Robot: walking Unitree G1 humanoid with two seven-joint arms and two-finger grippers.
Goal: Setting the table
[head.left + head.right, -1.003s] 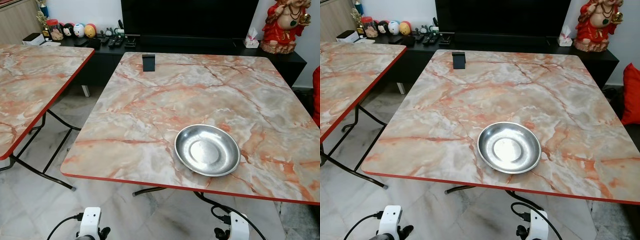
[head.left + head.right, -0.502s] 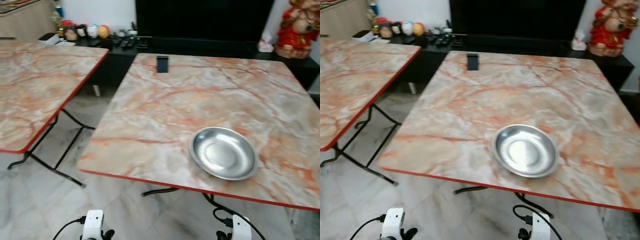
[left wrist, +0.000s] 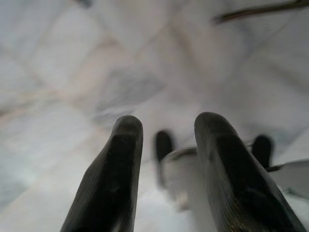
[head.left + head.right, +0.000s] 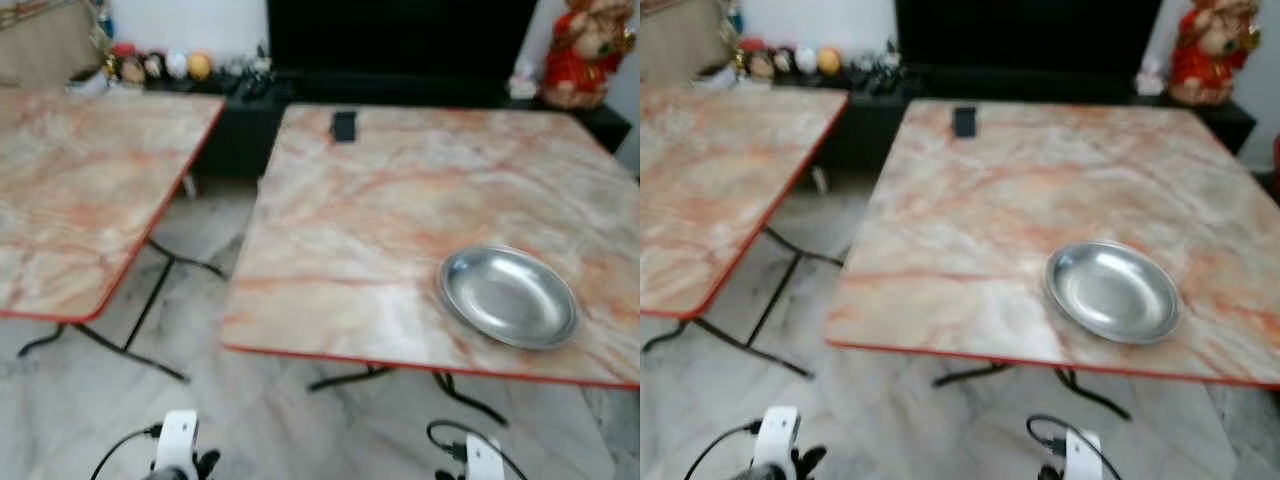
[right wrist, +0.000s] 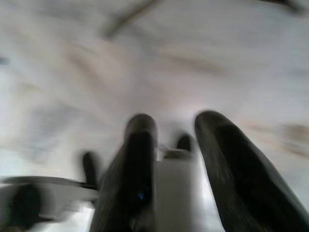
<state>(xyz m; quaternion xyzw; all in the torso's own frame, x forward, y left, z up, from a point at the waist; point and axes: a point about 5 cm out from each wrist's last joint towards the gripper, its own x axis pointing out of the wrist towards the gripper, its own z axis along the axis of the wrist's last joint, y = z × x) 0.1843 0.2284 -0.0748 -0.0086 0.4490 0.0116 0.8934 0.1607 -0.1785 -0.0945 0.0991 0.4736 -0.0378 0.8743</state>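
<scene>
Marble-look table [image 4: 400, 200] w/ red edge, pink-orange veining, on black folding legs, fills the right half of the head views. A 2nd table [image 4: 90, 180] of the same top sits at 9 o'clock, apart from it w/ a gap of pale marbled floor tiles [image 4: 200, 225] between. Behind both, at 12, a low black cabinet [image 4: 1040, 85] w/ a big dark TV screen [image 4: 400, 35] on it. Views are blurred.

Steel dish [image 4: 509, 296]: round, shallow, shiny silver, upright and empty. It lies on the main table at abt 4 o'clock, near the front edge, well in from the right side.

Other stuff: small black block [image 4: 344, 126] standing at the table's far edge, abt 11 o'clock, well apart from the dish. Red-and-gold figurine [image 4: 582, 50] on the cabinet at 1 o'clock. Row of small round toys [image 4: 160, 66] at 10–11 o'clock; detail too blurred.

Left gripper [image 3: 164, 169] hangs low over the floor, fingers parted w/ a clear gap, nothing held. Right gripper [image 5: 176, 169] also low over floor tiles, fingers spread apart, empty. Both wrists show white at 6 o'clock in the head views, short of the table's front edge.
</scene>
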